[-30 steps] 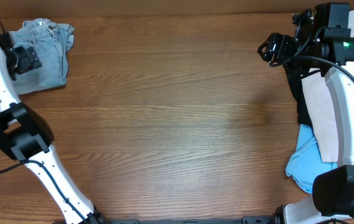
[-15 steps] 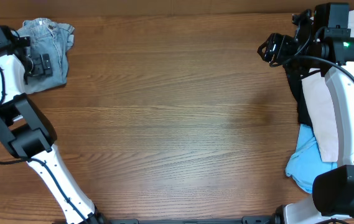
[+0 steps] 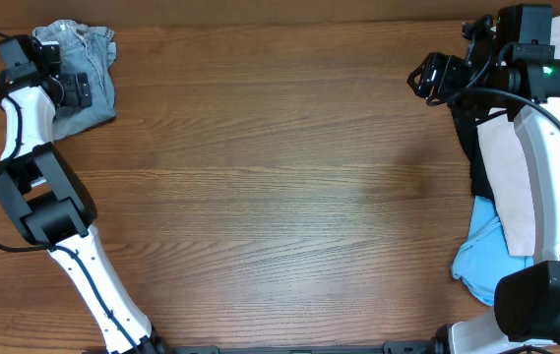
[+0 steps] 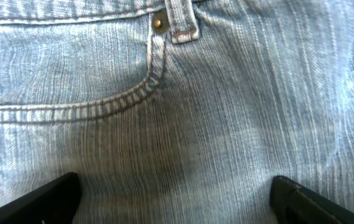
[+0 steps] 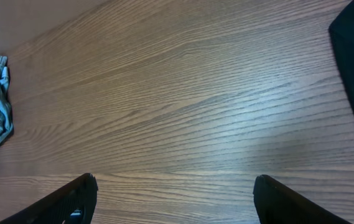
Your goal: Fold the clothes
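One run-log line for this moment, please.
left gripper: open, close over denim shorts | right gripper: open, above table | held: nothing

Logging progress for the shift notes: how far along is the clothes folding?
Early. The denim shorts sit in a compact bundle at the far left corner of the table, possibly folded. The left gripper is open close over them, gripping nothing. The right gripper is open over bare wood. Left to do: the garment heap, black, beige and sky-blue, at the right edge.
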Available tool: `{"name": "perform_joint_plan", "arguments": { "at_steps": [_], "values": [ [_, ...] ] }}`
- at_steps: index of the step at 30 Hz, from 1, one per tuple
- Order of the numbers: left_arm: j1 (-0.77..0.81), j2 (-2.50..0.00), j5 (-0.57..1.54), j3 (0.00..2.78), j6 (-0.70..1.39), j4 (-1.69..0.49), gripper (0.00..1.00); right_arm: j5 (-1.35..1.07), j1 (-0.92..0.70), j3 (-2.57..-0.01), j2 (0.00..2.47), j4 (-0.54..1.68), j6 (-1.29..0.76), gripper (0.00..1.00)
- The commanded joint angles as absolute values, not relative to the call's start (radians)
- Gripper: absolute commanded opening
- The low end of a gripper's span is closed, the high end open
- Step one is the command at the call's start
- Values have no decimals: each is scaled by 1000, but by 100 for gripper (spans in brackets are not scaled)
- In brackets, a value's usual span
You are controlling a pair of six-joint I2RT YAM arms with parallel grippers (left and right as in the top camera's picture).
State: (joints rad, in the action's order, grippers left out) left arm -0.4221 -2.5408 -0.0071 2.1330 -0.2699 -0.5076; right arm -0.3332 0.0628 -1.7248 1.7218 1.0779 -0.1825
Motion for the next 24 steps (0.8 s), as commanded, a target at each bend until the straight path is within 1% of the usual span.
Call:
{"name": "perform_joint_plan", "arguments": {
  "at_steps": [1, 4, 14, 20, 23, 24],
  "values": [
    [-413, -2628, -70, 2114, -293, -488, 100, -331, 59, -1721, 1720, 1076, -176, 84],
    [-413, -2647, -123, 2114, -295, -460, 100, -331, 59, -1721, 1720, 1076, -176, 84],
    [-411, -2657, -123, 2115, -318, -316, 100, -331, 59, -1721, 1720, 1075, -177, 84],
    [-385, -2584, -123, 2186, -306, -421, 100, -335, 59, -1723, 1719, 1035, -176, 84],
    [-374, -2498, -132, 2238, -253, -524, 100, -347, 59, -1741, 1719, 1010, -176, 98],
    [-372, -2470, -131, 2255, -236, -559, 100, -346, 59, -1753, 1719, 1009, -175, 100]
  ]
}}
